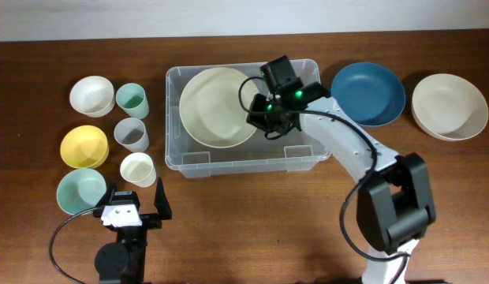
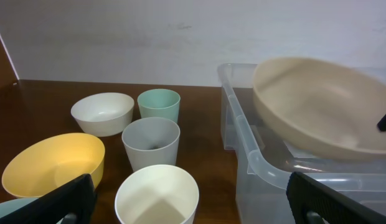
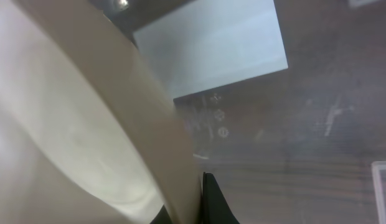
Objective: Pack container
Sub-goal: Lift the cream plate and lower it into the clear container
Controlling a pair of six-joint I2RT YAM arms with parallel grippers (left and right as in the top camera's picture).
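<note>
Cream bowl: large cream-coloured round plastic bowl point(image 3: 68, 124), filling the left part of the right wrist view. It hangs tilted inside the bin, its rim standing above the bin's wall. Whether its underside touches the floor I cannot tell.
Right gripper point(image 1: 266, 110): pinched narrow on the cream bowl's right-hand rim, with one black finger point(image 3: 215, 205) showing against the bowl's wall.
Container: large clear rectangular plastic bin point(image 1: 229, 164) with rounded corners. It sits mid-table, and the white label point(image 3: 211, 53) on its base shows beneath the bowl.
Left gripper point(image 1: 136, 196): fingers spread wide, holding nothing, at the near edge just beside the white cup point(image 1: 137, 168).
Waiting, left side: white bowl point(image 1: 91, 95), yellow bowl point(image 1: 83, 146), pale teal bowl point(image 1: 80, 189), mint cup point(image 1: 131, 99) and grey cup point(image 1: 132, 134).
Waiting, right side: dark blue bowl point(image 1: 368, 93) and pale beige bowl point(image 1: 449, 105).
Risk, slipping: the grip is on one thin edge of a wide bowl, so the far side's weight could swivel it between the fingers or pull it free.
Risk, bad landing: let go while tilted, it may settle leaning on a wall and rob the other pieces of room.
Risk, shoved bin: pressing the bowl against a wall could slide the light bin toward the cups.
Risk, left arm: reaching forward carelessly could topple the white cup.
</note>
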